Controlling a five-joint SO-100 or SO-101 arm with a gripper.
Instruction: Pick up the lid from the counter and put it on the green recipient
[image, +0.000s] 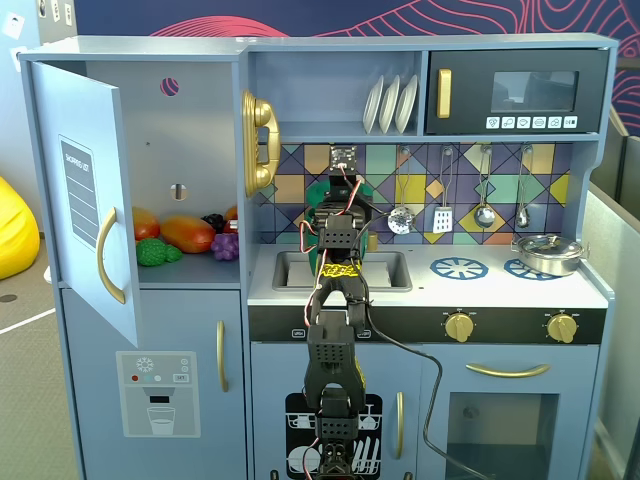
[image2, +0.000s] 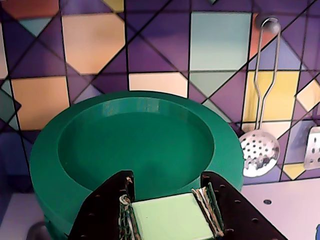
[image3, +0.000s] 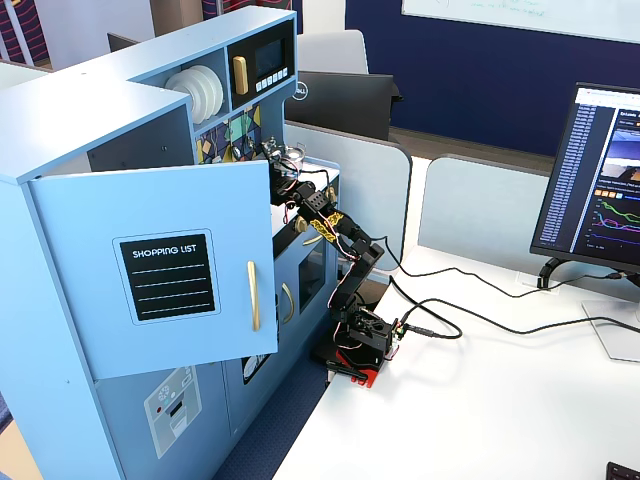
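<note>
Only the wrist view is showing the gripper (image2: 170, 212) pinching the pale green knob of the lid (image2: 172, 220) at bottom centre, hovering above the dark green plastic cylindrical pot's (image2: 135, 145) open mouth.

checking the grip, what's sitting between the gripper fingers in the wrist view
In the wrist view a pale green flat piece, probably the lid's knob, sits between the gripper fingers, just in front of the green recipient.

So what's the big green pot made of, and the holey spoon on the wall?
The green pot looks like matte plastic: even colour, faint layered ridges in the top of its lid. The holey spoon looks like shiny metal, since it gleams silver and reflects light.
</note>
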